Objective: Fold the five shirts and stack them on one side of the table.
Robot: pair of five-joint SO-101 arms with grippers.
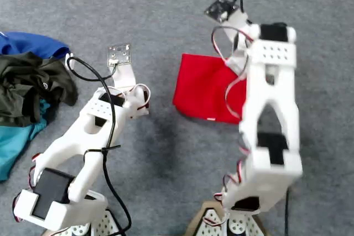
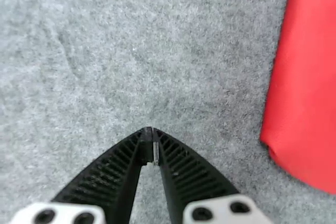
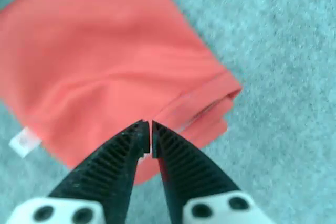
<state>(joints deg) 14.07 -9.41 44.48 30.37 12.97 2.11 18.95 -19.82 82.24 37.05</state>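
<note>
Red shirt [image 1: 202,84], grey table [image 1: 166,20] (blue shirt [image 1: 30,42], olive shirt [image 1: 27,81], teal shirt [image 1: 14,142]).

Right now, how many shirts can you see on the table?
4: a folded red shirt mid-table; a blue shirt, a dark shirt and a teal shirt heaped at the left edge. Another may hide underneath.

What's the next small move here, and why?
Probably swing the left end effector toward the shirt pile and open it. It sits shut over bare table, the red shirt already lies folded, and the pile is unfolded.
</note>
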